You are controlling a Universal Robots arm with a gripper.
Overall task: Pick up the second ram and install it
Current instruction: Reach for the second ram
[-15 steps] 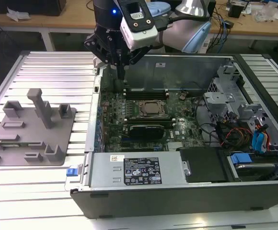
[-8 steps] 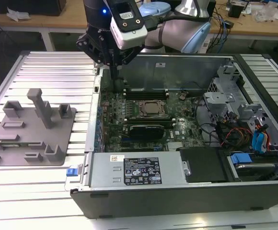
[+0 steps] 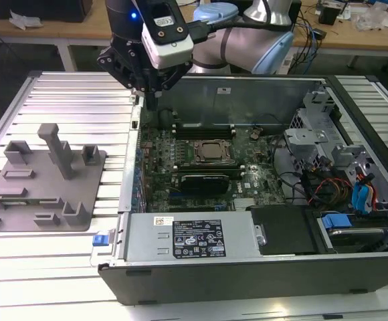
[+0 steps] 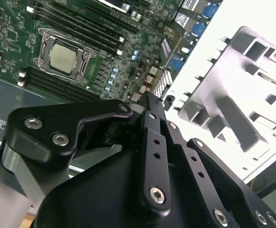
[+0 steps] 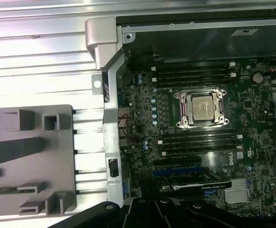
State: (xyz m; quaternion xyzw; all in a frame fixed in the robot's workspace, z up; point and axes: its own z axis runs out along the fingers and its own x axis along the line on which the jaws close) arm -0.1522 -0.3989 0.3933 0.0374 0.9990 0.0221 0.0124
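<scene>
Exterior view: open computer case [image 3: 247, 281]; grey tray [image 3: 80, 184] at its 9 o'clock. The gripper [image 3: 152, 92] hangs over the case's 11 o'clock corner.
Second wrist view: fingers [image 4: 151, 123] closed tip to tip; gripper empty.
First wrist view: memory slots [image 5: 195, 75] flank CPU socket [image 5: 202, 108]; location of second ram indeterminate.

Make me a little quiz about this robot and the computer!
1. True or false: the gripper hangs over the tray.
2. In the exterior view, where is the tray from the case? A) on its left B) on its right C) inside it
3. What green board does the socket sit on?

Key: 1 false, it hangs over a far corner of the open case. 2 A. 3 the motherboard.
</scene>
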